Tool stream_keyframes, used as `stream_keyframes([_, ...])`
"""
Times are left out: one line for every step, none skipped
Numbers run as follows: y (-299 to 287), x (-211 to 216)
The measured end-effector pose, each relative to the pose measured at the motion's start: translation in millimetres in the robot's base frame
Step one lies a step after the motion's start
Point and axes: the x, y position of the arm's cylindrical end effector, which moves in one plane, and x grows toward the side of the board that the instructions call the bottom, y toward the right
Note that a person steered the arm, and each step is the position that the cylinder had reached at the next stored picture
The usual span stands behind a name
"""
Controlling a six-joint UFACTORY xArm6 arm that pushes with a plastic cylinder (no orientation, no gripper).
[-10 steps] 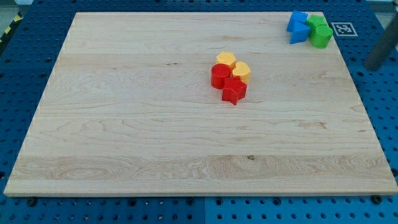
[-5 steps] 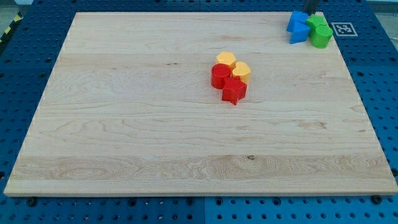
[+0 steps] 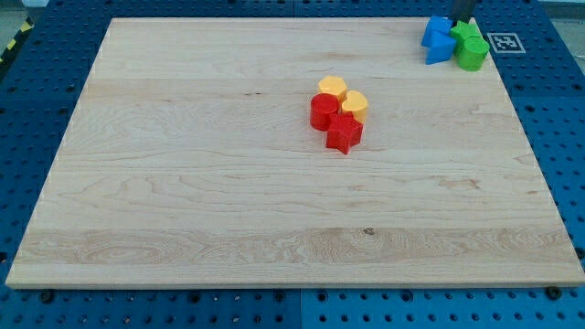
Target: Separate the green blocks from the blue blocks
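Note:
Two blue blocks [image 3: 438, 40] and two green blocks [image 3: 471, 46] sit packed together at the view's top right corner of the wooden board [image 3: 183, 183]. The blue pair is on the left, the green pair on the right, touching. The upper blue block [image 3: 437, 29] looks cube-like, and the lower blue one [image 3: 441, 52] is wedge-like. The lower green block [image 3: 473, 55] is rounded. My tip [image 3: 461, 23] comes down from the view's top edge, right at the top of the cluster, between the upper blue block and the upper green block [image 3: 465, 33].
Near the board's middle, two yellow blocks [image 3: 343, 96], a red cylinder [image 3: 322, 111] and a red star [image 3: 344, 133] are bunched together. A black-and-white marker tag [image 3: 505, 42] lies just off the board, right of the green blocks.
The rod has moved from off the board's right side to the view's top, just above the blue and green cluster. No block has visibly moved.

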Motion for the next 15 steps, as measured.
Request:
stream_keyframes([10,16])
stream_keyframes([14,16])
stream_keyframes([14,-7])
stream_keyframes([15,-1])
stream_keyframes([17,29])
stream_keyframes([32,68])
stream_keyframes([43,107])
stream_keyframes([45,138])
stream_keyframes([53,95])
stream_keyframes([40,53])
stream_keyframes([23,48])
stream_keyframes([11,69])
stream_keyframes([11,117])
stream_keyframes([12,161])
stream_keyframes([14,139])
